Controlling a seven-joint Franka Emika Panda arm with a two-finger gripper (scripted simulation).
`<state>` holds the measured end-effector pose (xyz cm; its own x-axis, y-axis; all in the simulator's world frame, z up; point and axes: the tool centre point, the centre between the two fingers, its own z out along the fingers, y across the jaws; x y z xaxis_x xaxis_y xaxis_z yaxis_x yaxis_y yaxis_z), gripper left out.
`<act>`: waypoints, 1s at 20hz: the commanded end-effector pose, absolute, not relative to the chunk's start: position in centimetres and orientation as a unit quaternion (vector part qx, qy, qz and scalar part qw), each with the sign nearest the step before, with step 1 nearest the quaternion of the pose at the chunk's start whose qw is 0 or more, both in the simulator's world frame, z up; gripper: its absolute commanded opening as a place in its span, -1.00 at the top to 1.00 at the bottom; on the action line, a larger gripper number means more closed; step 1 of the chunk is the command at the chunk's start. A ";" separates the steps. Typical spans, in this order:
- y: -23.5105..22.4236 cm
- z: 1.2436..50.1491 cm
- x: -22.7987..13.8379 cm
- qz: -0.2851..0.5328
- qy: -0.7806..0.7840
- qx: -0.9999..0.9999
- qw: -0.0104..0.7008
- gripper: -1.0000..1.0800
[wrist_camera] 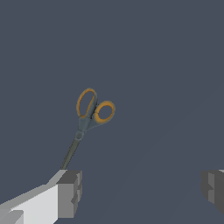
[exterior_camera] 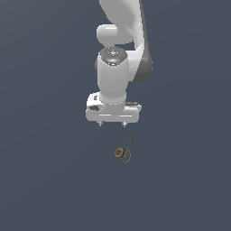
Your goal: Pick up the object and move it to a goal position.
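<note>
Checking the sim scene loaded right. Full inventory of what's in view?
small scissors with two orange-yellow ring handles and thin dark blades: 1, orange-yellow and dark grey, lying closed on the surface just below the gripper in the exterior view, slightly toward the exterior view's right; untouched.
flat plain surface: 1, dark blue-grey, fills the whole background in both views.
white robot arm: 1, white with grey joints, comes down from the top of the exterior view.
gripper: 1, white body with grey fingertips, open wide, holding nothing; in the wrist view the blade tips lie close to one fingertip.
</note>
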<state>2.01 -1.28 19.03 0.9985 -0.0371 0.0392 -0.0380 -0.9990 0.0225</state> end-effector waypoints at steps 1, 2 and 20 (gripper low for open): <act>-1.1 18.7 2.1 0.019 -0.026 0.999 0.011 -0.92; -0.9 18.6 2.1 0.019 -0.030 0.999 0.011 -0.92; 3.6 12.3 3.4 0.009 -0.194 0.981 0.001 -0.92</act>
<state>3.31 3.14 12.98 0.9376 -0.3470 0.0211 -0.3471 -0.9378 -0.0003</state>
